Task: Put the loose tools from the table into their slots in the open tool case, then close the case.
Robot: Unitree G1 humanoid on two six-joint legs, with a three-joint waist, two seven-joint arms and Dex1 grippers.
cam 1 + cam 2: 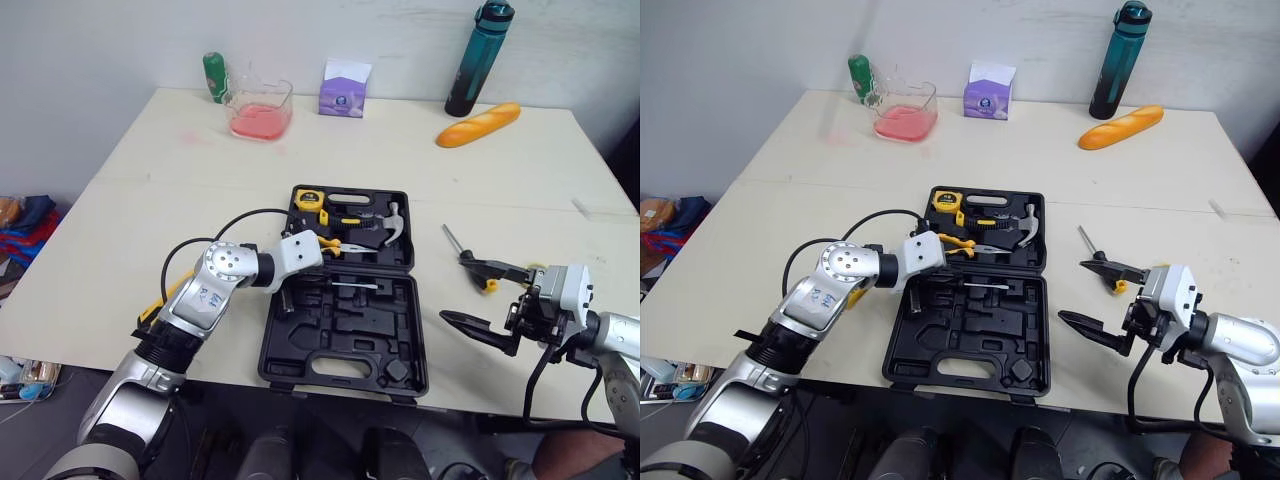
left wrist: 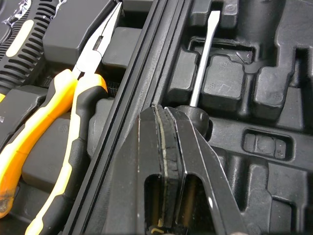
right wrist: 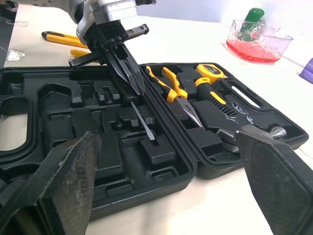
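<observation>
Left wrist view: left gripper point(image 2: 164, 111) is clenched, tips at the screwdriver point(image 2: 201, 58) handle. Slim, stiff, light, I'd guess; grab the fat handle. Right gripper point(image 3: 166, 142) is spread wide, empty.

The left end effector point(image 2: 164, 113), fingers together, sat low in the case point(image 1: 340, 350) by the hinge, crowding the slots around the screwdriver point(image 1: 355, 286). The right end effector point(image 1: 478, 297) spread wide by a loose tool point(image 1: 452, 238). A yellow utility knife lay left of the case and bare desk behind it.
</observation>
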